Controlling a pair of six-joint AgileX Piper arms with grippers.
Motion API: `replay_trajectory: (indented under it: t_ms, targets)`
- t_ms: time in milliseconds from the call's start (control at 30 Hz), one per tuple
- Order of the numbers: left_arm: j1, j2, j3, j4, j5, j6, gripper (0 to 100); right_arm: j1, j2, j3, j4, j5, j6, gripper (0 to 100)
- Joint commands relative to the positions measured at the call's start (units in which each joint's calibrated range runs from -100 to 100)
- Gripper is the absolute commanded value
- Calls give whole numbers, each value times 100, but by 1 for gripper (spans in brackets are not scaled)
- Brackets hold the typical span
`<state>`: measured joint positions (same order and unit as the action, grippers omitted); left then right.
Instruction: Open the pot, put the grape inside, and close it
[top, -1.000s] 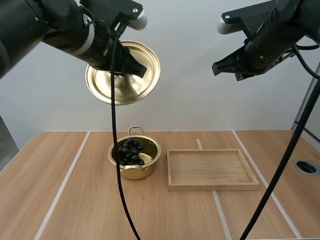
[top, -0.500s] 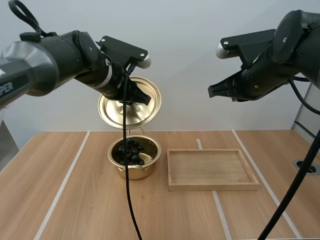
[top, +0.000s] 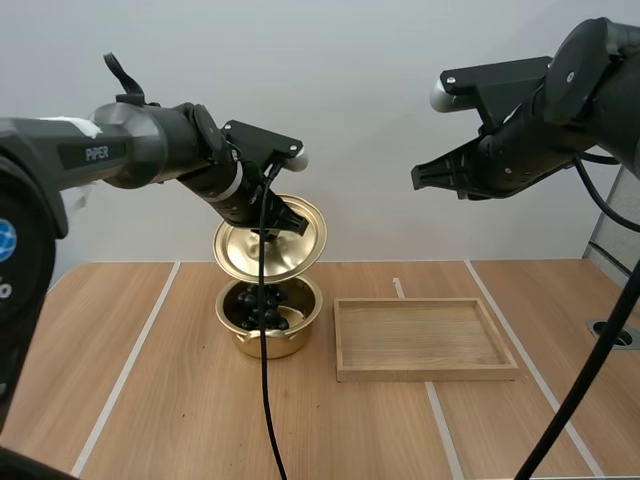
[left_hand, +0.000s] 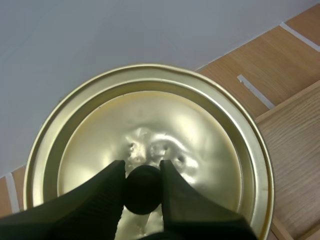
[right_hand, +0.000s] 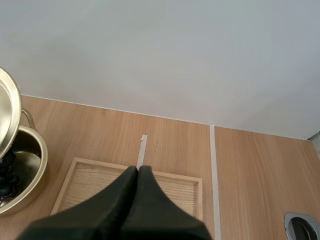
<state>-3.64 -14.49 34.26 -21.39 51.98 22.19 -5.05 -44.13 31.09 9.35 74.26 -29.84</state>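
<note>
My left fingers (left_hand: 105, 192) pinch the lid (top: 270, 250) knob; the lid hangs tilted just above the pot (top: 265, 345) at centre-left, with the grapes (top: 258, 305) inside. My right fingers (right_hand: 125, 200) are pressed together, upper right.

Tilted lid (top: 296, 246) hangs over pot (top: 292, 340) — open room above tray (top: 425, 338).

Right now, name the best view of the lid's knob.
Left wrist view: the left gripper pinches the black knob close up. High view: the gripper covers it. Right wrist view: the lid's rim by the pot.
</note>
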Motion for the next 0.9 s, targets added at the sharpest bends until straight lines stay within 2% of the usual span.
replay_trajectory:
  t_ms: [0,400,867]
  targets:
    - [-19,103,212,-239,-600,150,0,-25,-85,13,20,-154,-47,0]
    - [-19,319,1045,-239,-1825,421,0,-25,-85,13,20,-173,-66,0]
    - [-19,362,1372,-239,-1916,473,0,-25,-85,13,20,-173,-66,0]
